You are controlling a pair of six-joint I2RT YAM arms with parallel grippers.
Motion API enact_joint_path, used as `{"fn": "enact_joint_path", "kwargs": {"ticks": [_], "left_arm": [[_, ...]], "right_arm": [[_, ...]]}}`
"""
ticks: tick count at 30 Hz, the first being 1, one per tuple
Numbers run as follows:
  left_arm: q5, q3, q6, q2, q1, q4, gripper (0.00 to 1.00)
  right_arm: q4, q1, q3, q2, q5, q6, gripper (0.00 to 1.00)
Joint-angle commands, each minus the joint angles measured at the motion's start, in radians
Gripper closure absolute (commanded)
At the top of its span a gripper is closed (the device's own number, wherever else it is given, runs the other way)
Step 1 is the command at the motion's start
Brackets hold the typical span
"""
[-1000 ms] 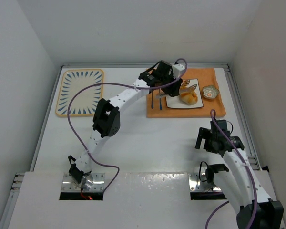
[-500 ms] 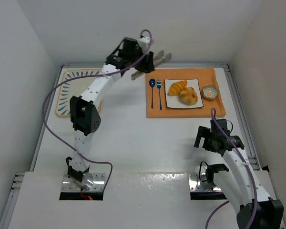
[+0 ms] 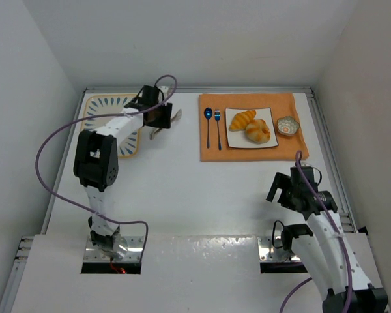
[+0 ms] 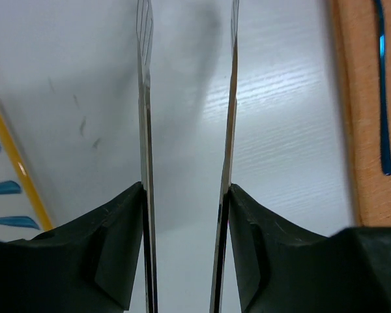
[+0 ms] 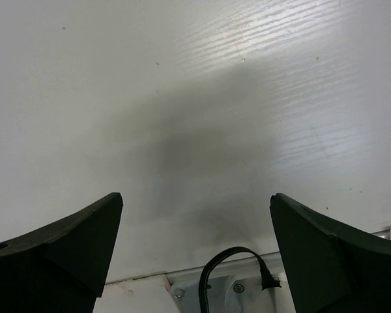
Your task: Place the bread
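The ridged croissant (image 3: pixel 242 119) and the rounder bun (image 3: pixel 258 131) lie side by side on a white square plate (image 3: pixel 233 141) on an orange placemat (image 3: pixel 293 147) at the back right. My left gripper (image 3: pixel 165 124) hangs over bare table between the patterned tray and the placemat, well left of the bread. Its thin metal blades stand apart with nothing between them in the left wrist view (image 4: pixel 189 19). My right gripper (image 3: pixel 283 189) is near the front right, wide open and empty in the right wrist view (image 5: pixel 195 195).
A blue spoon (image 3: pixel 208 124) and fork (image 3: pixel 217 124) lie on the placemat left of the plate. A small bowl (image 3: pixel 287 125) sits to its right. A yellow-rimmed patterned tray (image 3: pixel 111 127) lies at the back left. A blue handle (image 4: pixel 382 98) shows on the placemat (image 4: pixel 365 163).
My left arm has swung from over the plate, up past the back wall, and down to the left beside the tray. The bread stays on the plate. The right arm barely moved.
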Motion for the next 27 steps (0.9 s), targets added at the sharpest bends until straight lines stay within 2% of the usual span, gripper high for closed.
{"fn": "enact_joint_path", "kwargs": {"ticks": [1,6,9,11,12,13,14,16,23,26,27], "left_arm": [[-0.048,-0.049,-0.065,-0.008,0.003,0.121,0.44],[-0.095,-0.108,-0.074,0.03,-0.015,0.13,0.35],[-0.105,-0.14,-0.086,0.031,-0.026,0.139,0.33],[-0.105,-0.167,-0.086,0.031,-0.035,0.139,0.27],[-0.105,-0.167,-0.086,0.031,-0.035,0.139,0.2],[-0.096,-0.167,-0.076,0.021,-0.044,0.139,0.18],[-0.096,-0.167,-0.076,0.021,-0.044,0.139,0.1],[-0.087,-0.167,-0.066,0.021,-0.044,0.139,0.0],[-0.087,-0.033,-0.031,-0.026,-0.044,-0.008,0.0],[-0.078,-0.008,0.055,-0.13,-0.044,-0.071,0.0],[-0.069,-0.026,0.134,-0.2,-0.044,-0.095,0.0]], "right_arm": [[-0.011,0.004,0.033,-0.015,0.027,0.03,0.05],[0.018,0.006,-0.003,-0.059,0.014,0.064,0.05],[0.015,0.003,-0.002,-0.041,0.01,0.043,0.03],[0.006,0.004,0.001,-0.027,-0.009,0.027,0.01],[0.006,0.003,0.004,-0.012,-0.016,0.017,0.01],[-0.006,0.001,0.006,-0.01,-0.023,0.015,0.01],[-0.009,0.004,0.006,-0.006,-0.023,0.012,0.01],[-0.015,0.003,-0.002,-0.009,-0.026,0.011,0.01],[-0.048,0.004,-0.022,-0.027,-0.046,0.006,0.01],[-0.029,0.004,-0.02,-0.018,-0.075,-0.02,0.01],[-0.009,0.004,-0.022,-0.012,-0.083,-0.035,0.01]]}}
